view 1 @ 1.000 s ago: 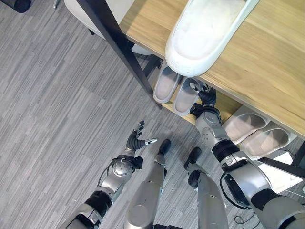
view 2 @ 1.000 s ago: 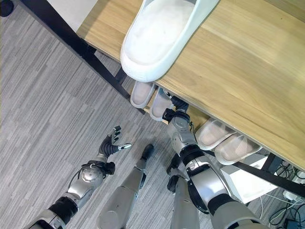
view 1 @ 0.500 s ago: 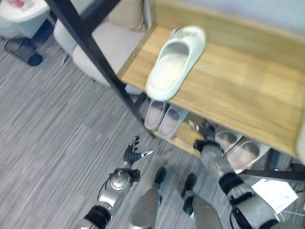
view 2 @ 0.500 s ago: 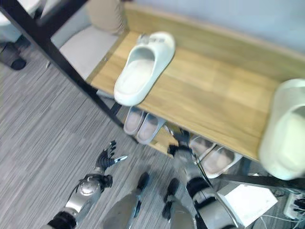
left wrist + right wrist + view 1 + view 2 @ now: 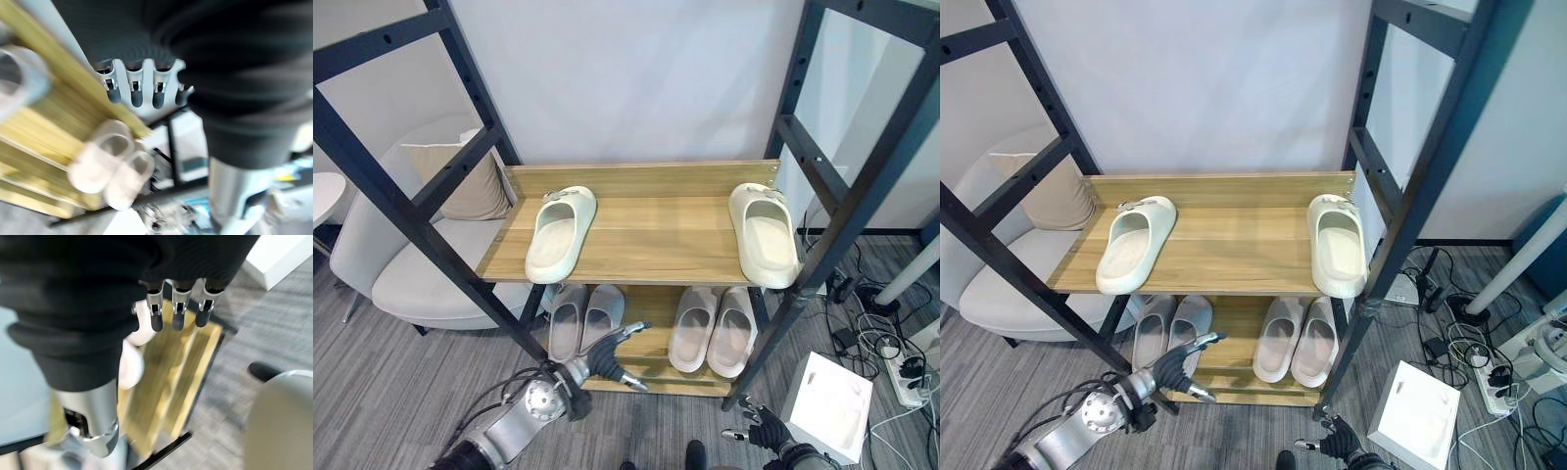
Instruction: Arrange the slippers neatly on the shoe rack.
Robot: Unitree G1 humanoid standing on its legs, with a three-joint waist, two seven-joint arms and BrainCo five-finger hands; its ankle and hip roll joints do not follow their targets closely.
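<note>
Two cream slippers lie far apart on the rack's upper wooden shelf [image 5: 646, 245], one at the left [image 5: 558, 231] and one at the right [image 5: 764, 233], toes toward the wall. On the lower shelf sit two pale pairs, left [image 5: 583, 317] and right [image 5: 711, 329]. My left hand [image 5: 609, 358] hovers open in front of the left pair, touching nothing. My right hand [image 5: 760, 431] is low over the floor by the rack's right front post, open and empty. In the right wrist view its fingers [image 5: 177, 309] hang straight.
Black metal posts [image 5: 411, 211] frame the rack. A pale armchair with a beige cushion [image 5: 460, 186] stands to the left. A white box [image 5: 827, 406] lies on the floor at the right, with cables and a power strip [image 5: 893, 354] beyond it.
The camera has swung up from the floor to face the whole rack. My right hand has come away from the lower shelf. My left hand now hovers nearer the lower left pair.
</note>
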